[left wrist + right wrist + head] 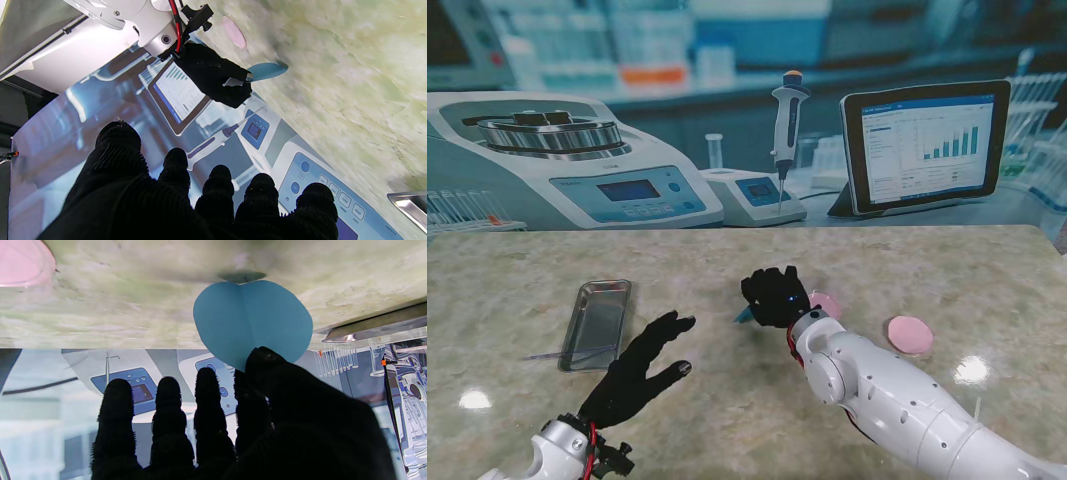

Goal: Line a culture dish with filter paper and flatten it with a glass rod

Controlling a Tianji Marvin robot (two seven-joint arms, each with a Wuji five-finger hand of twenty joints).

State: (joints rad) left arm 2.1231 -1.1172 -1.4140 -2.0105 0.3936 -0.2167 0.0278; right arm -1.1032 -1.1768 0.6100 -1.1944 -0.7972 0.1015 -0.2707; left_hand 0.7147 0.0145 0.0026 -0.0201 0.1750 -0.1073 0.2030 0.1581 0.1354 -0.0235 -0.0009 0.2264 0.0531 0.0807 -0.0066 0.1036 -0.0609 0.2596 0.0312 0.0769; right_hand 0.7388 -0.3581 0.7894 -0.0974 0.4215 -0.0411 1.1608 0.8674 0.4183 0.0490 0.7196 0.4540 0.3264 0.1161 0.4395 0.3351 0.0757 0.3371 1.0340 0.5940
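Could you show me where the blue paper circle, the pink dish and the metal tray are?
blue filter paper (248, 318): right wrist view, middle of the disc, on its crease.
pink culture dish (910, 334): stand view, centre of the dish right of the white arm.
metal tray (597, 323): stand view, middle of its floor.

Bright, even overhead light. White glare spots sit on the glossy table (727, 400) nearest me, one beside the left hand (632, 375). The left wrist view smears the tabletop with motion blur. In the right wrist view the filter paper (252, 318) is sharp and casts a small dark shadow.
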